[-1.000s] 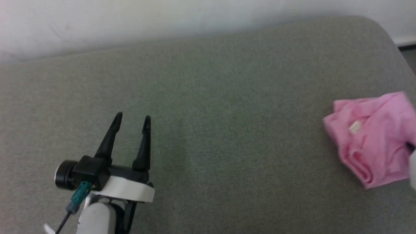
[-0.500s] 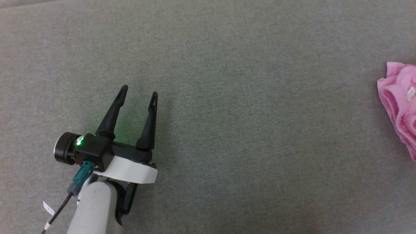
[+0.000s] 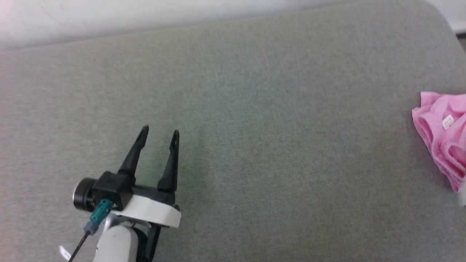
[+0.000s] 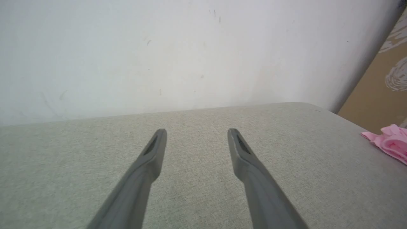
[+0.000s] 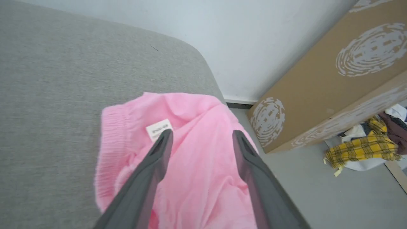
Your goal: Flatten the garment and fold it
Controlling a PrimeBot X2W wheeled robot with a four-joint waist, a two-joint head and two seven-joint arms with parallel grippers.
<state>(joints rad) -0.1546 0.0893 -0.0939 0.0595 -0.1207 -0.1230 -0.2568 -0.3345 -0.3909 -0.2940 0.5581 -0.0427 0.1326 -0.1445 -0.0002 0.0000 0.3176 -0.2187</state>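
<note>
Garment (image 3: 442,145) at right edge of cushion (image 3: 255,109) — grey expanse leftward

the garment (image 5: 197,165), pink and crumpled, white label (image 5: 158,128) showing, lies at a corner of the grey surface (image 5: 47,79).

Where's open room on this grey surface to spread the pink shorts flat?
Bare: the middle of the grey fabric surface, between the black-fingered left gripper and the crumpled light pink knit shorts, back to the white wall. Crowded: the right edge, where the shorts lie by the right gripper.
</note>
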